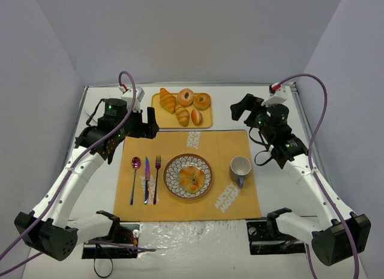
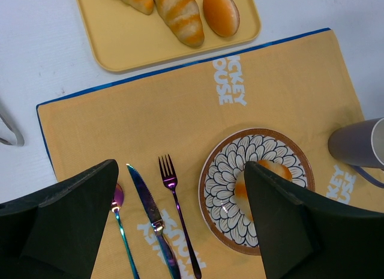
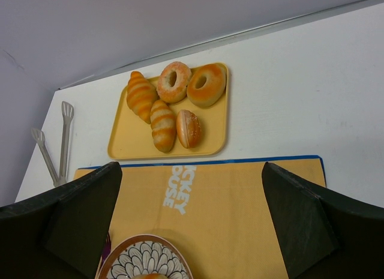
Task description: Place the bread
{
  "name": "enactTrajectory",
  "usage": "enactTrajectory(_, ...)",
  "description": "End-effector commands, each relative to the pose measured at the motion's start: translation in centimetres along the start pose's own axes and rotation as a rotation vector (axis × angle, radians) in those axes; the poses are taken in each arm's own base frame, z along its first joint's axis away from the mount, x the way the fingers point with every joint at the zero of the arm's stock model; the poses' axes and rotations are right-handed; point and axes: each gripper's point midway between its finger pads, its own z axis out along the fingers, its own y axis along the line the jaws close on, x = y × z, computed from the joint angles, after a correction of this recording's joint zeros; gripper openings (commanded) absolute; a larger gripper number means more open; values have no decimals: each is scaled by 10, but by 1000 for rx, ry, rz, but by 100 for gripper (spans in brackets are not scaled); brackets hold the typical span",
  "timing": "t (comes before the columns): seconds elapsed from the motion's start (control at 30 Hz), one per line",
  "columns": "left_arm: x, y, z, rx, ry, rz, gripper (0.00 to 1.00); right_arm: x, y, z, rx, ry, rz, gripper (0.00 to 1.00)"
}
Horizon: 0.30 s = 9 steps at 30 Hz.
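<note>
The bread point(image 1: 191, 177) lies in the middle of the plate point(image 1: 171, 171), clear of the rim all round, so to my eye the placing is done. The plate is the centre of a laid setting on the mat point(image 1: 222, 144), with the spoon point(image 1: 135, 165), knife point(image 1: 146, 180) and fork point(image 1: 157, 171) to its left and the cup point(image 1: 240, 168) to its right. That is why the bun belongs there and not on the tray point(image 3: 129, 141) with the other pastries.

My left fingers point(image 2: 72, 219) stand wide apart with nothing between them. They hang above the mat, near its far-left corner in the top view, and the wrist camera looks down past them at the cutlery and plate. One finger hides part of the bun in that view. The right fingers point(image 3: 72, 219) are just as wide and empty, held up over the far right of the bench, facing the tray. Both hang well off the plate, so neither can nudge the bun.

The bun is round and knobbly, golden with pale patches (its gloss suggests a model, though I can't be sure). The plate looks glazed, with a petal pattern inside a brown rim. The mat is a matte orange weave with a blue edge and white lettering. The cutlery shines purple-blue like coated metal. The tray is smooth yellow with a raised lip. Tongs point(image 3: 64, 141) lie on the bench left of it.
</note>
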Motion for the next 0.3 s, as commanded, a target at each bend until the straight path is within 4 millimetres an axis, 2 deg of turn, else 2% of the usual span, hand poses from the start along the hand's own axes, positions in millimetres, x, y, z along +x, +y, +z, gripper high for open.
enactTrajectory(0.0,-30,-9,-12,33,-120,22,83,-25,10,0,-38,-98,4,100)
enactTrajectory(0.27,-30,-9,-12,32,-121,24,83,-25,9,-1,-35,-104,1,100)
